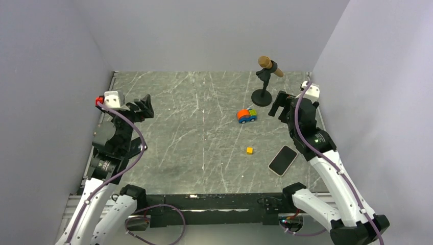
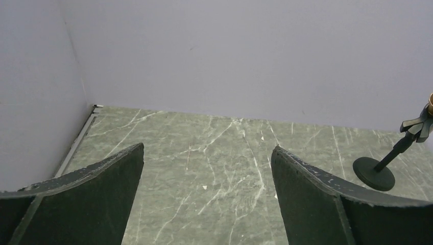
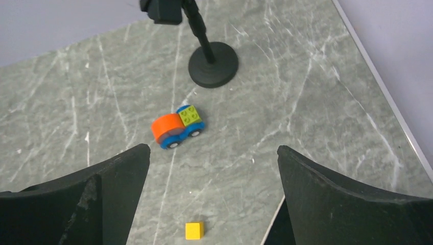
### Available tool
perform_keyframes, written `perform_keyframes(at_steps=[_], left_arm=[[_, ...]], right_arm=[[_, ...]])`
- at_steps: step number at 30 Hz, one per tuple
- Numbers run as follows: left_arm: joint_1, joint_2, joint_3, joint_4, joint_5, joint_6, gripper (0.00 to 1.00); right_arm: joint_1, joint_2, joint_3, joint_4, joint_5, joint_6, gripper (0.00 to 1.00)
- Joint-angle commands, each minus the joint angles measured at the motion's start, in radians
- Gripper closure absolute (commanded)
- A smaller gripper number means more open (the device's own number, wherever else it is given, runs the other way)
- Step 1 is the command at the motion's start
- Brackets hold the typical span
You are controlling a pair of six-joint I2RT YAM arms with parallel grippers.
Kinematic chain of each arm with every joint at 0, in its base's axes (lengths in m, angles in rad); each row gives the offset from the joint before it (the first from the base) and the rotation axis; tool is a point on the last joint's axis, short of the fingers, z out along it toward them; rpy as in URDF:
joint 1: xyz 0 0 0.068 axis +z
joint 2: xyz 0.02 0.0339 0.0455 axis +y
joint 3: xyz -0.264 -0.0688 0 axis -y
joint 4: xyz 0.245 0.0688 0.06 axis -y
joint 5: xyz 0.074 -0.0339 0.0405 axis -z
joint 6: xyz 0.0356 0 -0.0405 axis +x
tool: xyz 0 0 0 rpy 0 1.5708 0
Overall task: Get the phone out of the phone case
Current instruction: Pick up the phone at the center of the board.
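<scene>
A grey marbled table point(image 1: 204, 138) inside pale walls is carrying the items. The phone point(image 1: 283, 160) is lying flat, dark face up, at the lower right of the top view. The left fingers point(image 2: 92, 199) and right fingers point(image 3: 332, 199) are standing wide apart, holding nothing. A yellow block point(image 1: 249, 150), toy car point(image 1: 247, 116) and microphone stand point(image 1: 262, 98) are sitting nearby.

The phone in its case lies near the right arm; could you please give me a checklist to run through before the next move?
1. The cased phone lies flat with nothing on it: ok.
2. The right claw is open and empty: ok.
3. The left claw is open and empty: ok.
4. The yellow block sits apart from the phone: ok.
5. A seam to pry at is visible: cannot tell.
</scene>
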Motion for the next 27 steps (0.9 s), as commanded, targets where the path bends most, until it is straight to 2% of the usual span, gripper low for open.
perform_keyframes(at_steps=[1, 9, 13, 20, 27], left_arm=[[-0.012, 0.007, 0.044, 0.001, 0.015, 0.007, 0.02], [-0.016, 0.093, 0.108, -0.093, 0.084, -0.009, 0.02], [-0.017, 0.14, 0.132, -0.114, 0.121, -0.021, 0.02], [-0.024, 0.203, 0.151, -0.138, 0.207, -0.037, 0.02], [-0.029, 0.248, 0.182, -0.182, 0.221, -0.042, 0.02]], right_arm=[[0.002, 0.033, 0.067, -0.102, 0.105, 0.05, 0.0], [0.002, 0.102, 0.029, -0.217, 0.159, 0.171, 0.0], [-0.01, 0.146, 0.014, -0.256, 0.111, 0.219, 0.0], [-0.186, 0.223, -0.059, -0.277, -0.108, 0.295, 0.0], [-0.317, 0.308, -0.122, -0.359, -0.134, 0.398, 0.0]])
